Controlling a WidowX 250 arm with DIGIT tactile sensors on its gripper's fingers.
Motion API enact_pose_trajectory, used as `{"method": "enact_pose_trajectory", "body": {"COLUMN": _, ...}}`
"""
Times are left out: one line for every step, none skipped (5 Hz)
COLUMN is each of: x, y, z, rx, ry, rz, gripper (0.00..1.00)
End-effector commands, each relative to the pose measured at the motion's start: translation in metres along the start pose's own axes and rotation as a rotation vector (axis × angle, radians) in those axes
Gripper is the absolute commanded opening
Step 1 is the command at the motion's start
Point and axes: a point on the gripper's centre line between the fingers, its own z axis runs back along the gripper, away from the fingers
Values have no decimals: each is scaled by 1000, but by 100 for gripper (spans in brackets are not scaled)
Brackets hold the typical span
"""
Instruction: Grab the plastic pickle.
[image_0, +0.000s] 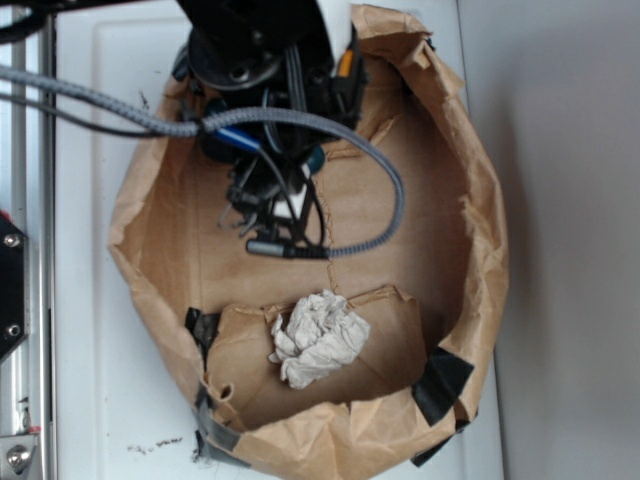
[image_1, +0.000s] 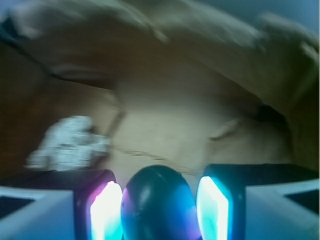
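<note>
Wrist view is blurry but shows the plastic pickle (image_1: 156, 202), dark green and glossy, sitting between the two lit fingers (image_1: 106, 212) of the pincer (image_1: 159, 210); pads look tight on both sides, so pinching it. Pickle's lower end is cut off by the frame. In exterior view the arm (image_0: 262, 60) and cable (image_0: 385, 195) hide most of the pickle. Paper wad (image_0: 318, 338) lies apart, near the bag's (image_0: 480, 200) front wall. Crumpled bag walls ring everything; bare brown floor between pincer and wad. White counter (image_0: 90, 120) outside.
</note>
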Motion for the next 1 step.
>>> {"method": "enact_pose_trajectory", "body": {"x": 12, "y": -9, "z": 39, "rx": 77, "ry": -58, "rz": -28, "gripper": 0}}
